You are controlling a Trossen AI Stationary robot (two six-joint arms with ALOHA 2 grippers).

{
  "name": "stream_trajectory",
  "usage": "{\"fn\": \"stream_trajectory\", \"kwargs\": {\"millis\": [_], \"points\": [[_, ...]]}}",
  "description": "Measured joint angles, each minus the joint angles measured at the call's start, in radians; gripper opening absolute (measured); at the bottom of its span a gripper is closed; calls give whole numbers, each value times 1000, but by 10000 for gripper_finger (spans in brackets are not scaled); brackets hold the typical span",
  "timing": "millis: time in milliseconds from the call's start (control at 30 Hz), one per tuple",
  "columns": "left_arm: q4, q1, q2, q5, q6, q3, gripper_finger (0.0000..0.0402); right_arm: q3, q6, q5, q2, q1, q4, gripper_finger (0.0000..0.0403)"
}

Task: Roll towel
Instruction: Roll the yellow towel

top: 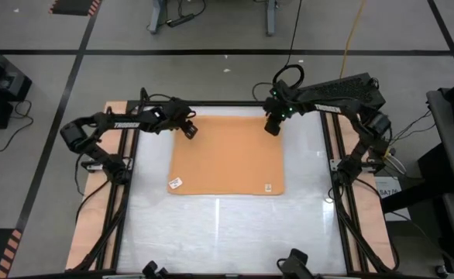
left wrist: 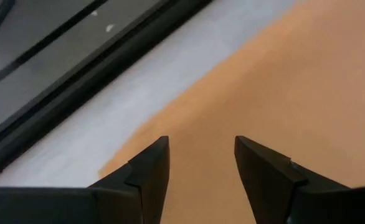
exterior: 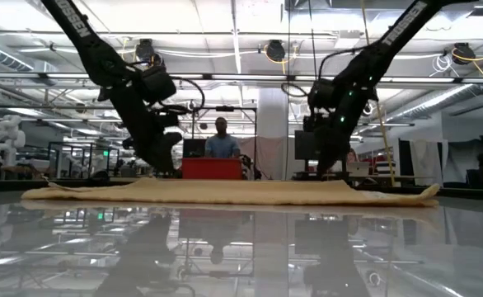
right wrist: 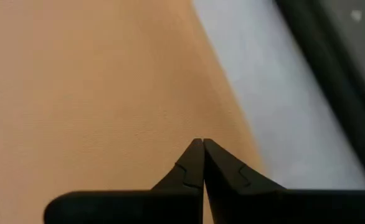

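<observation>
From the high view, the towel point(top: 227, 155) lies flat and unrolled on the white table point(top: 227, 232), nearer the table's far edge than its near one, with small white tags on its near edge. The left gripper point(top: 188, 129) sits over the towel's far-left corner and the right gripper point(top: 273, 126) over its far-right corner, each arm reaching in from its own side rail. The step in hand looks like taking the far edge to start the roll; to do it well, both corners probably need pinching level with each other and turning over evenly, so the roll begins straight and tight rather than skewed. In the low view, the towel point(exterior: 225, 191) shows as a low flat strip, and both arms slope steeply down to it, tips at or just above the cloth; contact cannot be told. In the left wrist view, the left gripper point(left wrist: 201, 162) is released, its fingers standing apart with bare towel point(left wrist: 282, 93) between them, just inside the towel's edge beside the white table top point(left wrist: 139, 81); it grasps nothing. In the right wrist view, the right gripper point(right wrist: 203, 162) is clenched, its fingers pressed tip to tip over the towel point(right wrist: 95, 93) near the towel's side edge; no fold of cloth shows between them.
</observation>
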Motion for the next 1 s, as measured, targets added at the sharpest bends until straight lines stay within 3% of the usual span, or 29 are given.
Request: {"fn": "stream_trajectory", "kwargs": {"millis": [233, 367, 733, 1000], "points": [[-69, 19, -13, -18, -3, 2, 187, -23, -99, -9, -46, -54, 15, 0], [-137, 21, 19, -27, -27, 1, 187, -61, -97, -8, -31, -90, 22, 0], [-122, 44, 120, -74, -57, 6, 187, -191, -75, -6, -31, -130, 184, 0], [-145, -20, -55, -56, -47, 0, 187, -194, -60, -7, -31, -125, 159, 0]]}}
